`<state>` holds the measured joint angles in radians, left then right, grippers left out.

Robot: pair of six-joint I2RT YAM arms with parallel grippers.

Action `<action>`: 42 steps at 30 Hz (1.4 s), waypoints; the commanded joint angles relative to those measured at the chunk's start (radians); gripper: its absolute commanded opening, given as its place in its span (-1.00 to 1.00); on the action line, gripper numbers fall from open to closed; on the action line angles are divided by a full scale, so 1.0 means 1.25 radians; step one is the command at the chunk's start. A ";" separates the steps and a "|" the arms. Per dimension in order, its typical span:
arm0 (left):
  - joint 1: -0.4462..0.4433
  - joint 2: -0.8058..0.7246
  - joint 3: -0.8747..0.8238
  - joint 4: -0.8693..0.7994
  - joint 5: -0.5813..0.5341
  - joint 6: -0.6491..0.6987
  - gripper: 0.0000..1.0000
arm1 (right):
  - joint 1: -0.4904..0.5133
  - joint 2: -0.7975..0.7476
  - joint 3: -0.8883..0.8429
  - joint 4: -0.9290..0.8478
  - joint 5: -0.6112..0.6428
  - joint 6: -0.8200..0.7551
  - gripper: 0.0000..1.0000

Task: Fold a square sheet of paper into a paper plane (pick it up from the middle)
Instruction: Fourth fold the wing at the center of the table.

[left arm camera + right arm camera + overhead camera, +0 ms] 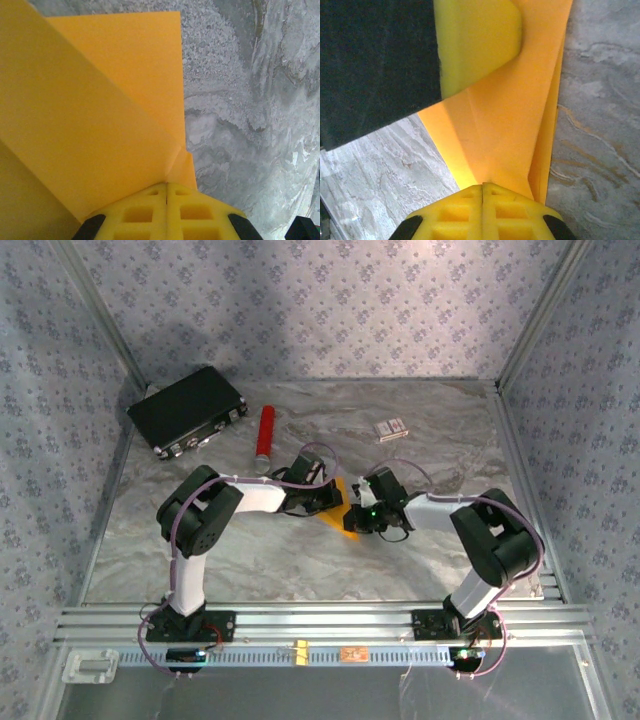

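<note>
While fully closed, left fingers and right fingers, both gripping orange paper.

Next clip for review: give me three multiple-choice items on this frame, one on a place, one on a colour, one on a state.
1. Where does the red cylinder lie?
A) between the black case and the small box
B) by the arm bases
C) on top of the case

2. What colour is the sheet of paper?
A) white
B) orange-yellow
C) blue

3. How do the left gripper and right gripper stand?
A) both open
B) one open
C) both shut on the sheet

Answers: 1 A, the top view shows it between them; 2 B, plain in both wrist views; 3 C, each wrist view shows closed fingers pinching the sheet.
</note>
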<state>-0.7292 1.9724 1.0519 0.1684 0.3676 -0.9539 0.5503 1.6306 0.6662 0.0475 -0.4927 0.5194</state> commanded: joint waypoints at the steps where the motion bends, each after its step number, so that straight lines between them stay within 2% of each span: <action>1: 0.001 0.003 -0.014 -0.051 -0.027 0.015 -0.95 | -0.007 -0.008 -0.053 -0.038 -0.016 0.021 -0.91; 21: 0.004 0.009 -0.014 -0.046 -0.024 0.009 -0.95 | -0.041 -0.141 -0.196 -0.061 -0.049 -0.005 -0.86; 29: 0.003 0.010 -0.015 -0.043 -0.022 0.007 -0.95 | -0.051 -0.203 -0.196 -0.130 -0.035 -0.025 -0.86; 34: 0.001 0.005 -0.016 -0.041 -0.020 0.006 -0.95 | -0.059 -0.305 -0.159 -0.117 -0.024 0.025 -0.86; 38: -0.001 0.007 -0.011 -0.040 -0.019 0.006 -0.95 | -0.064 -0.271 -0.083 -0.151 -0.007 0.017 -0.87; 42: -0.003 0.007 -0.011 -0.039 -0.018 0.007 -0.95 | -0.061 -0.191 -0.032 -0.106 -0.028 0.031 -0.87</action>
<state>-0.7334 1.9724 1.0519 0.1608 0.3885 -0.9543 0.4755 1.3407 0.5858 -0.0845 -0.5282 0.5354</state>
